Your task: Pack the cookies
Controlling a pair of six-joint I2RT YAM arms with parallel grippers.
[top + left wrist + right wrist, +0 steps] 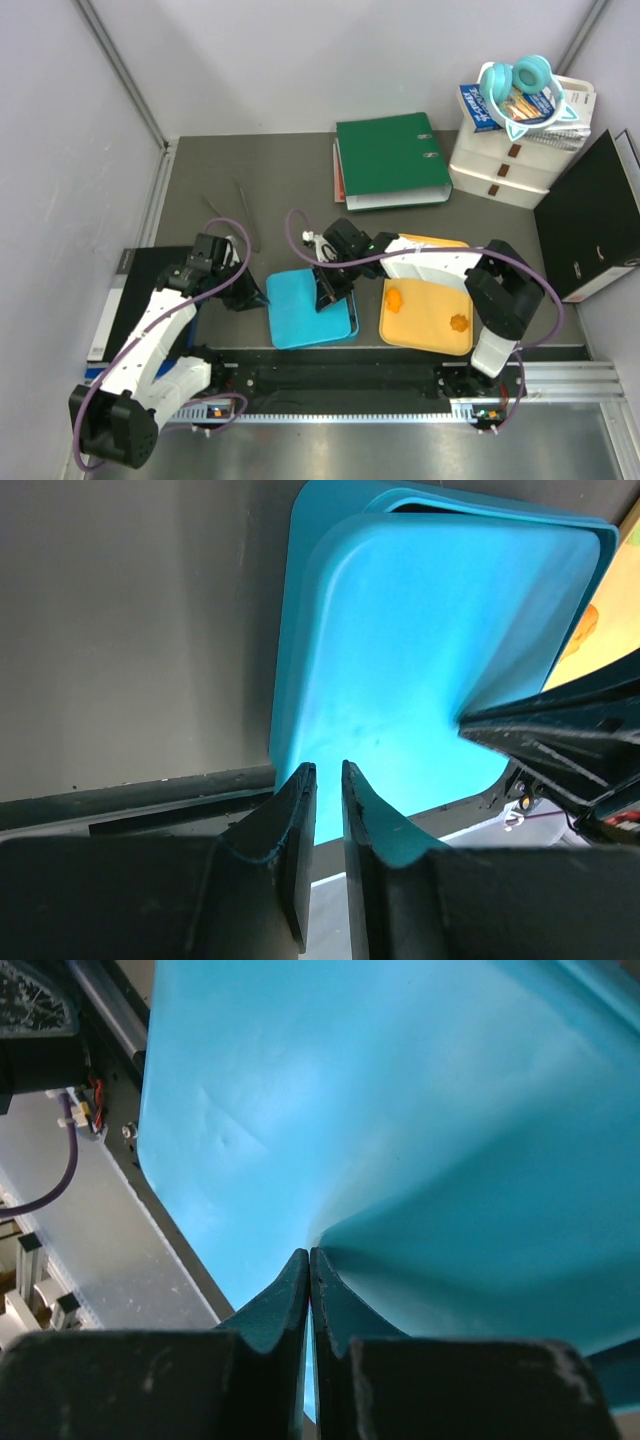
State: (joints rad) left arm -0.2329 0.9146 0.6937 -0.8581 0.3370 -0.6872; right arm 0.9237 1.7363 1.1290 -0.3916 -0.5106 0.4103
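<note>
Arms: two white-and-black robot arms rise from the near table edge and both reach in to the middle.
Table: dark grey flat tabletop (220,190), walled by pale panels.
Green binder: large green lever-arch folder (390,155), lying flat at the far side.
Blue tray: bright blue rounded-square soft plastic tray (300,322) (420,630) (350,1090), near the front edge between the arms. The left wrist view shows two blue layers, one over the other.
Yellow tray: flat yellow-orange rounded plastic tray (425,325), just right of the blue tray.
Right gripper: black two-finger right gripper (325,290) (309,1255), fingers pressed together on the blue tray's surface, which stays smooth under the fingertips.
Left gripper: black two-finger left gripper (255,295) (322,770), at the blue tray's left rim. Only a narrow slit separates its fingers, with blue showing in it. I cannot tell whether they grip.
Cookies: two small orange flower-shaped biscuit cookies (396,297) (459,322), lying apart on the yellow tray, touched by neither gripper.
</note>
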